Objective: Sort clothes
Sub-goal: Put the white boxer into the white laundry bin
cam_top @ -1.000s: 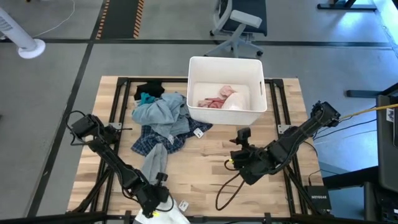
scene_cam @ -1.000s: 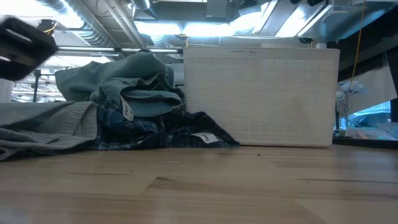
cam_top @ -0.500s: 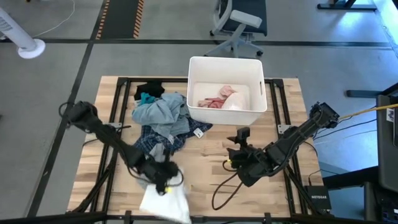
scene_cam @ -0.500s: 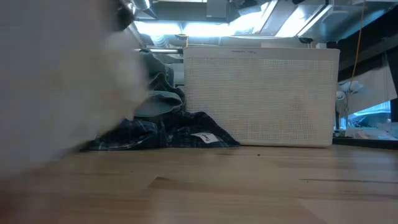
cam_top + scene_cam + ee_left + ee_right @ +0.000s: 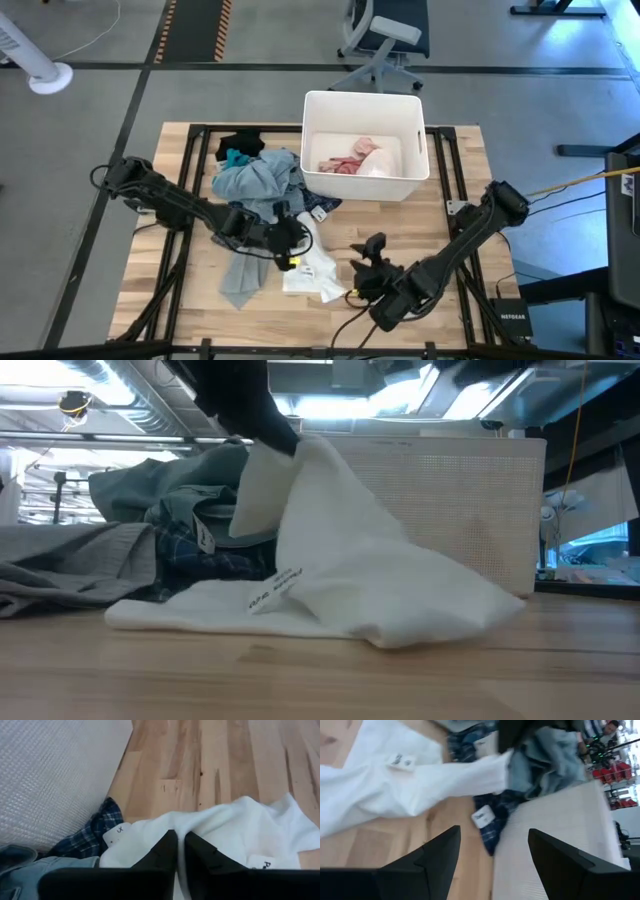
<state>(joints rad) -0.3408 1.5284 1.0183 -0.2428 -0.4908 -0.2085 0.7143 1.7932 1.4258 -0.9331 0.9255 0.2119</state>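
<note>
Nearest the front edge of the table, the right gripper (image 5: 362, 268) is seen with its fingers spread wide and nothing between them, just beside the trailing end of the white garment (image 5: 312, 268). That garment is held at one corner by the left gripper (image 5: 290, 236), whose fingers are pressed together on the cloth; in the left wrist view the two dark fingers (image 5: 165, 854) are shown pinched on a fold of it. From the clamped corner the garment's long axis runs toward the front of the table and toward the right arm, its lower part draped on the wood. The white bin (image 5: 317, 178), where pink clothing (image 5: 345, 160) already lies, is found beyond the left gripper, toward the far side, so the coming carry would probably be made away from the right arm, with the left arm nearer the bin. Beside the bin, the grey-blue garment (image 5: 252, 178), the plaid garment (image 5: 240, 222) and, farthest, the black one (image 5: 240, 143) are left in a heap. The lifted peak of the white cloth is shown best by the low view; the bin's contents are given only from above.
</note>
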